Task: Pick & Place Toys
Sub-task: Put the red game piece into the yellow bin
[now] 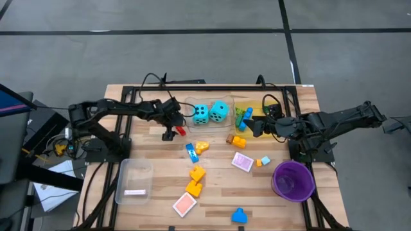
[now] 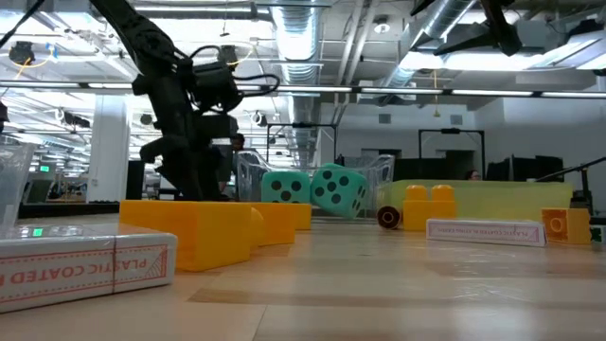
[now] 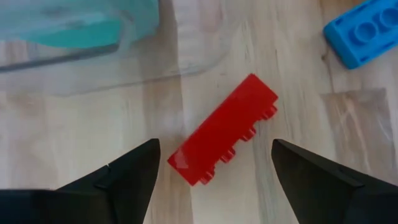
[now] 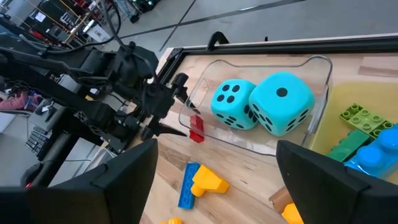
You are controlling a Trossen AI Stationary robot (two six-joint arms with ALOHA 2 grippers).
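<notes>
A red brick (image 3: 224,138) lies on the wooden table just in front of the clear tray (image 4: 314,62), which holds two turquoise dice (image 1: 201,114) (image 1: 219,111). My left gripper (image 3: 214,180) points down over the brick, open, with one finger on each side of it and clear of it. In the high view this gripper (image 1: 173,128) is left of the dice and the red brick (image 1: 181,131) is at its tip. My right gripper (image 1: 252,126) hangs open above the table by the yellow tray (image 1: 257,106), which holds green and blue bricks.
Loose blue, yellow and orange bricks (image 1: 196,173) and two pink tiles (image 1: 243,161) (image 1: 184,205) lie on the middle and near table. A purple bowl (image 1: 293,179) stands near right. A second clear tray (image 1: 133,181) sits near left. A blue brick (image 3: 364,34) lies close to the red one.
</notes>
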